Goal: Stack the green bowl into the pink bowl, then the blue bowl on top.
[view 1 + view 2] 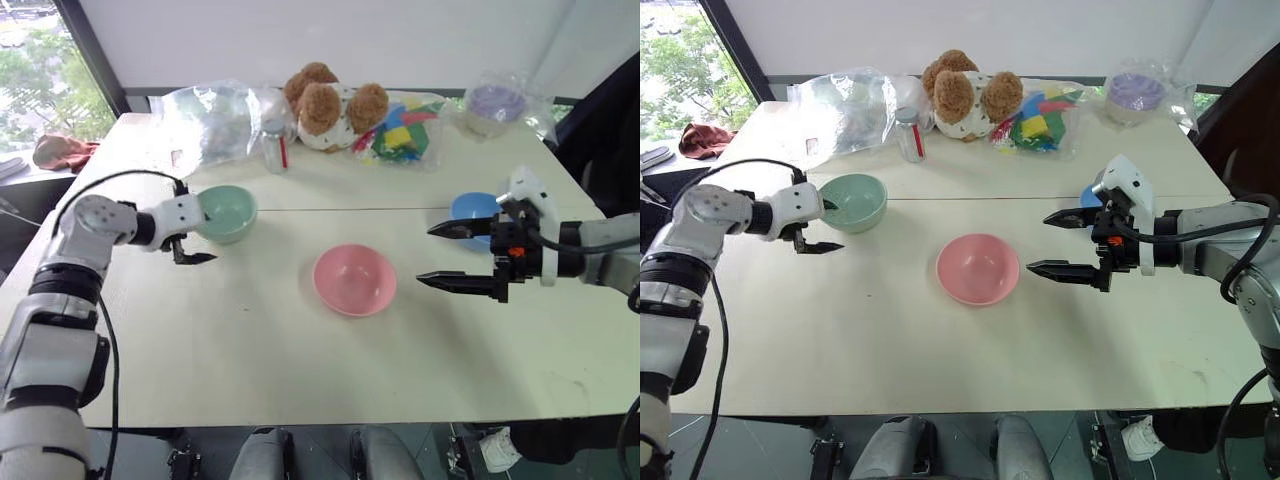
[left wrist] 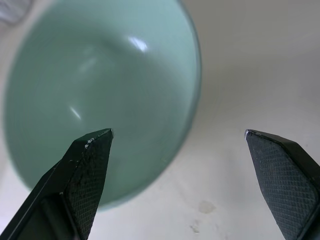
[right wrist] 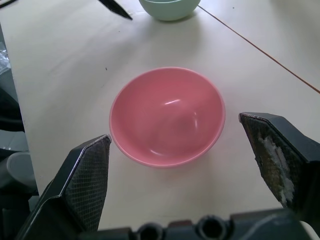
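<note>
A: Quick pass. Where are your bowls?

B: You've got the green bowl (image 1: 226, 212) on the left half of the table (image 1: 250, 360), sitting across the seam line. The pink bowl (image 1: 354, 279) sits alone mid-table, upright, nothing in it. The blue bowl (image 1: 471, 210) is on the right, mostly hidden behind your right arm.

A: Jaws?

B: Your left gripper (image 1: 194, 236) has its jaws wide apart, holding nothing. It straddles the green bowl's rim on the side facing you: in the left wrist view one finger (image 2: 85, 175) is over the bowl's inside, the other over bare table. Can't tell if either touches the rim. Your right gripper (image 1: 436, 255) is also spread wide, empty, hovering with the pink bowl framed between its fingers but well apart from it.

A: Edges, room to move?

B: Open table all round the pink bowl. The whole near strip up to the front edge is bare. The green bowl is near the left side, yet well in from that edge. Clutter stays along the far edge: a clear plastic bag (image 1: 215, 118), a small bottle (image 1: 273, 146), a brown plush toy (image 1: 325, 105), a bag of coloured pieces (image 1: 403, 133), and a purple thing in a bag (image 1: 495, 104). The green bowl is closest to that row, just in front of the bag and bottle.
</note>
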`<act>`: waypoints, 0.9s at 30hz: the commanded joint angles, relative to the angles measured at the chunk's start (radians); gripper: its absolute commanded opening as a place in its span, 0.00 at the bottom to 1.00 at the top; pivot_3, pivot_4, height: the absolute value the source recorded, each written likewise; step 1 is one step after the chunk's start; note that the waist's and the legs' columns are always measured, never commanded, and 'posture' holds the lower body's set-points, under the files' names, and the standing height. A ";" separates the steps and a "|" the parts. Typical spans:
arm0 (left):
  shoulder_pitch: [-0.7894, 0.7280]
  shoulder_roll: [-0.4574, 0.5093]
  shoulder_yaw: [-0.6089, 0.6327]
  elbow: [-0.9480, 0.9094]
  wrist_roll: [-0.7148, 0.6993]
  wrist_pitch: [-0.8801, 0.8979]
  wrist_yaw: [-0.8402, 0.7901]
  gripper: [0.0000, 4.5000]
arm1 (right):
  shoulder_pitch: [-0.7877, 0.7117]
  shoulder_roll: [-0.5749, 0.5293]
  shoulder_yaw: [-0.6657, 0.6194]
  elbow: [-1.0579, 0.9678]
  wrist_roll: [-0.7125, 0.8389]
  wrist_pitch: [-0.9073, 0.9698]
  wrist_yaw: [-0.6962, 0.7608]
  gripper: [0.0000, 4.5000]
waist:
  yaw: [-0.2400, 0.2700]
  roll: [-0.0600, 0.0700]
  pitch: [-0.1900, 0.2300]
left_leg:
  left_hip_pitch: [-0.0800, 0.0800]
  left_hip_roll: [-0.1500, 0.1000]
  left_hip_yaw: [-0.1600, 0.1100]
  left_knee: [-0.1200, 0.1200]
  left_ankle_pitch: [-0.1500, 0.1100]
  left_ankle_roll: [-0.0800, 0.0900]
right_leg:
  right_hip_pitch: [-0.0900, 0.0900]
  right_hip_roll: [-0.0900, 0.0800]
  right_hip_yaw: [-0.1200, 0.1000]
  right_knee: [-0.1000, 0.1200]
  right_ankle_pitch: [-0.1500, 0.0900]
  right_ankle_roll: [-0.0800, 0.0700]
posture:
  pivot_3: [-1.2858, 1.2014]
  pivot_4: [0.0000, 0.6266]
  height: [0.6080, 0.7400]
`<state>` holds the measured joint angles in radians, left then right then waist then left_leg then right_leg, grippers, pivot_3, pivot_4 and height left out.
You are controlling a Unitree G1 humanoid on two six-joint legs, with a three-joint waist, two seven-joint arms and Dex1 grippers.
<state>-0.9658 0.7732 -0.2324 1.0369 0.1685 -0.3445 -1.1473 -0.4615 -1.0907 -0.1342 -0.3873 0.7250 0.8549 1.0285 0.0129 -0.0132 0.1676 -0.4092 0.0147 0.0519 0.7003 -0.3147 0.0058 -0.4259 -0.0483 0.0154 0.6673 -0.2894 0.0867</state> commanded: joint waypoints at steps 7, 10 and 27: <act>-0.121 -0.049 0.018 0.101 0.015 -0.085 -0.017 0.19 | 0.015 -0.024 -0.056 -0.023 -0.006 -0.007 -0.005 1.00 | -0.001 0.000 0.000 | 0.000 0.000 0.000 0.000 0.000 0.000 | 0.000 0.000 0.000 0.000 0.000 0.000 | 0.52 0.24 1.00; -0.174 -0.074 0.027 0.070 -0.017 -0.107 -0.113 0.01 | 0.025 -0.033 -0.071 -0.023 -0.009 -0.007 -0.007 1.00 | 0.000 0.000 0.000 | 0.000 0.000 0.000 0.000 0.000 0.000 | 0.000 0.000 0.000 0.000 0.000 0.000 | 0.52 0.24 1.00; -0.213 -0.216 -0.385 -0.556 -0.487 0.067 -0.467 0.01 | 0.109 -0.054 -0.178 -0.091 0.007 0.041 -0.062 1.00 | -0.028 0.000 0.000 | 0.001 0.001 0.000 0.000 0.000 -0.001 | -0.001 0.001 0.005 0.003 0.000 0.000 | 0.52 0.24 1.00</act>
<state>-1.1791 0.5412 -0.5930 0.5202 -0.2830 -0.2706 -1.6109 -0.3506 -1.1287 -0.2674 -0.4436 0.7195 0.8909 0.9785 -0.0155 -0.0131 0.1674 -0.4078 0.0156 0.0520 0.7006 -0.3142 0.0050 -0.4266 -0.0468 0.0204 0.6706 -0.2892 0.0871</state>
